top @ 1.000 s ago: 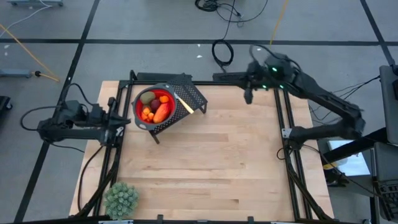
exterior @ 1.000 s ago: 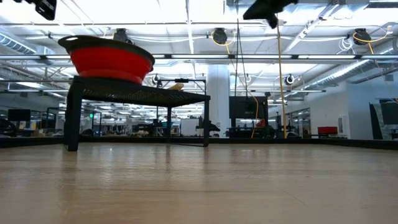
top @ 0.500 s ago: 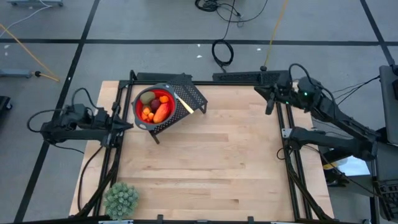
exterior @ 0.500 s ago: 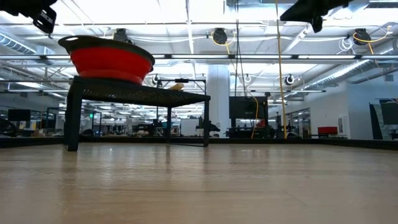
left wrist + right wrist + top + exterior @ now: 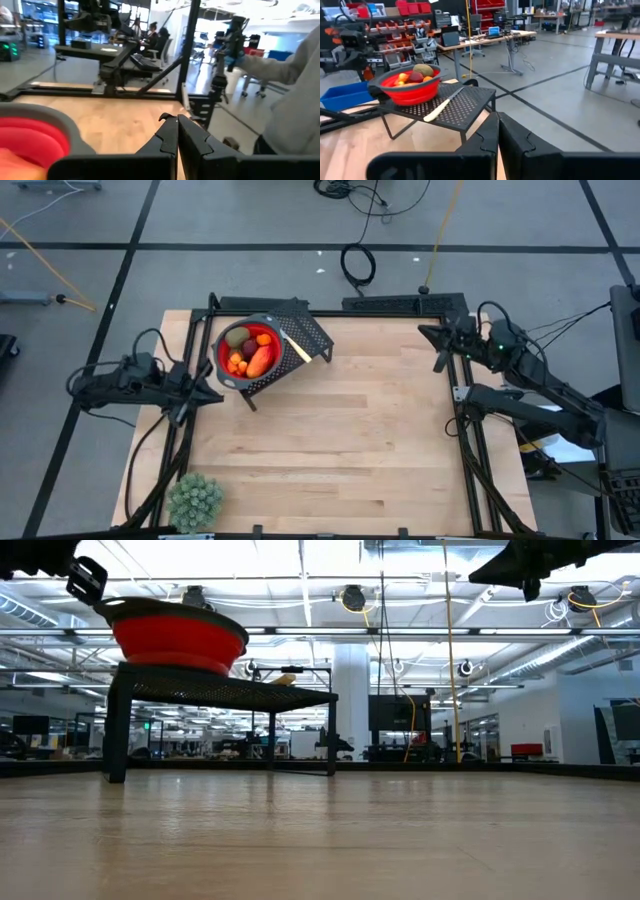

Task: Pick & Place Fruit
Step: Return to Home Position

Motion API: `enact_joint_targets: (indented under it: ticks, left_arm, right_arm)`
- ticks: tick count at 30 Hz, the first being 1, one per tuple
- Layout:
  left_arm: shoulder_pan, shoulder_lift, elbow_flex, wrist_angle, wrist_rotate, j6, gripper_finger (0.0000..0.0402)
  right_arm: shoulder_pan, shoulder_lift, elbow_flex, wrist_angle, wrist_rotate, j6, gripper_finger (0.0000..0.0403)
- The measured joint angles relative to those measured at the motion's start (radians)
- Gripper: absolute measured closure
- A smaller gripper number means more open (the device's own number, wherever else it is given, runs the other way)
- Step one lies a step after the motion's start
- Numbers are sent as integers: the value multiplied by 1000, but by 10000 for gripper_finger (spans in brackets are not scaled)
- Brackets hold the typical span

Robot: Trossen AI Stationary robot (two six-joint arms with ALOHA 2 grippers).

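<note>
Wood table [image 5: 340,440]: fruit [image 5: 258,362] in red strainer [image 5: 223,352], on shelf [image 5: 312,332].

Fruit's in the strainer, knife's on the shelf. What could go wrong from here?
The left gripper, shut, hangs close beside the red strainer bowl, which stands at the left end of the shelf; pulling away carelessly could clip its rim and spill the fruit.
The knife lies loose with one end near the shelf's edge; a knock to the shelf might slide it off.
The right gripper, shut, is over the table's right edge, well clear.
</note>
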Motion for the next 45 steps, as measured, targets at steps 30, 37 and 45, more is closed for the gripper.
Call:
enact_joint_targets:
  ticks: [30, 37, 45]
  left_arm:
    - [-213, 1, -44, -95, 188, 89, 394]
    - [-238, 1, -127, 83, 215, 37, 394]
    - [-319, 1, -251, 281, 149, 4, 394]
  right_arm:
    - [0, -10, -4, -54, 82, -53, 403]
    - [0, -10, -4, -79, 82, -13, 403]
    - [0, -10, -4, -79, 83, -48, 403]
